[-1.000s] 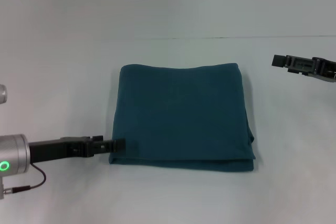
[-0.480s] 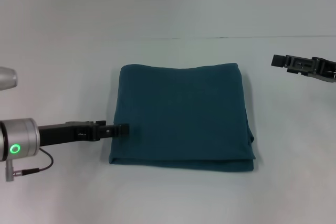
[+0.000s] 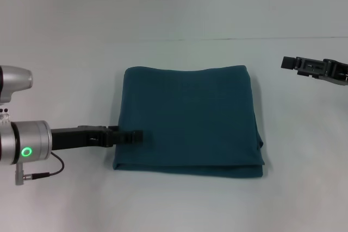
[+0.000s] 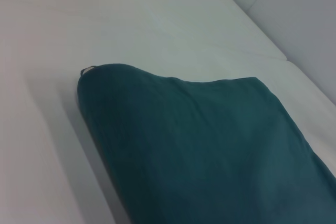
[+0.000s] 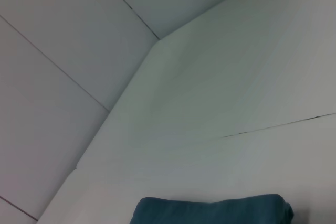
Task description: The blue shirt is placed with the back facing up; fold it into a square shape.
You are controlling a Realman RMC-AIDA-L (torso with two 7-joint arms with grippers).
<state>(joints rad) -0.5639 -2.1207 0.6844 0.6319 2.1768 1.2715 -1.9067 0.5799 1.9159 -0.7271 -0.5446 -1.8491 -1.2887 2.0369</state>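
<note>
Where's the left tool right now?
Head view: the left tool is over the shirt's left edge near the front corner; the right tool is off to its right.

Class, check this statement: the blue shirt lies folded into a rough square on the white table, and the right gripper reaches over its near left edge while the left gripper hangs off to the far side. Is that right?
Not quite: the arms are swapped. In the head view the left gripper reaches over the near left edge of the blue shirt, and the right gripper hangs off to the far right, clear of the cloth. The shirt does lie folded into a rough square on the white table.

white tabletop [image 3: 179, 205], pale panelled wall [image 5: 63, 51]
</note>
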